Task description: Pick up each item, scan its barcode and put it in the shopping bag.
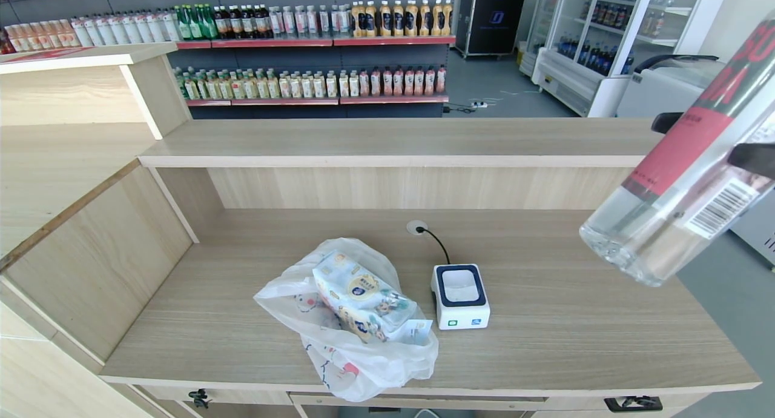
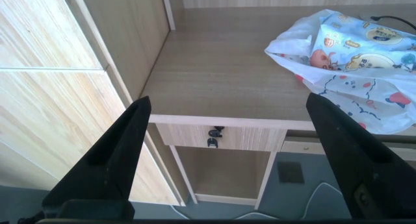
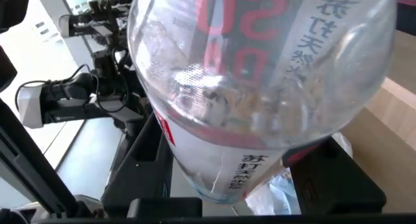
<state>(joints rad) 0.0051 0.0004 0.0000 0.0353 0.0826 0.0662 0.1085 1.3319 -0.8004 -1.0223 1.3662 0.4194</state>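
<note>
- right claw (image 1: 708,140) clamped on the clear bottle (image 1: 684,182), which sits tilted, high up and well right of the scanner (image 1: 460,295).
- left claw (image 2: 227,100) spread wide, holding nothing, low off the counter (image 1: 575,321) front, well left of the scanner.
- risk: barcode faces up at me, not at the scanner window. no read unless i roll it.
- risk: slick bottle could slide in the grip when tipped.
- risk: shopping bag (image 1: 339,357), just left of the scanner, is slumped and overhangs the front edge. a shove could drag it off.
- count: 1 bottle, 1 scanner, 1 bag, 1 soft pack (image 1: 360,303) in it.
</note>
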